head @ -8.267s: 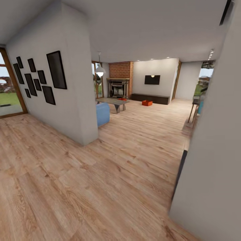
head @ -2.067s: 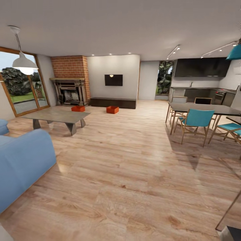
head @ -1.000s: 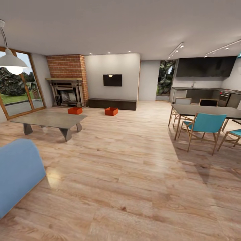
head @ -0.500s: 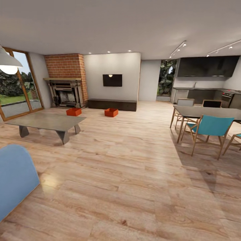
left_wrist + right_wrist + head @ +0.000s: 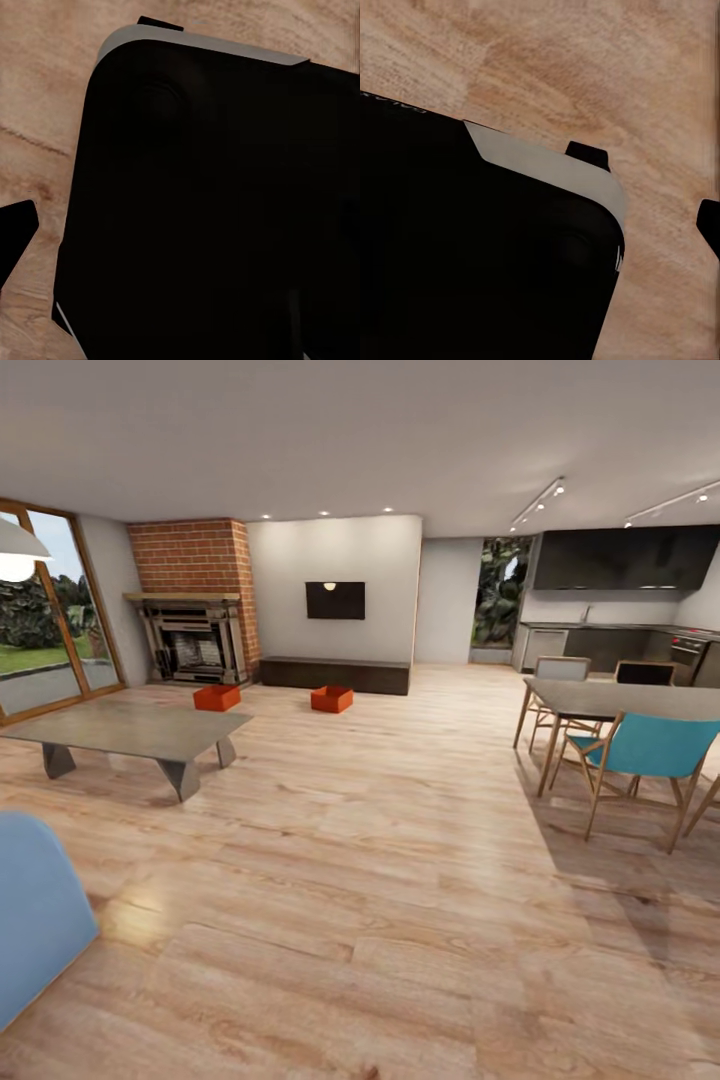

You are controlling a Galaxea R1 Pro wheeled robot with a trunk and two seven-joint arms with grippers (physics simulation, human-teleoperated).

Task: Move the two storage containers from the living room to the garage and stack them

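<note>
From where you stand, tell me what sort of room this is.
An open-plan living room, most likely: a brick fireplace, a wall-mounted TV and a low coffee table on wood-plank flooring, with a dining table to one side.

Two containers before cabinet, apart.

Two orange-red bins ahead of me on light wood-plank floor, red brick fireplace, blue sofa, teal chair.
</note>
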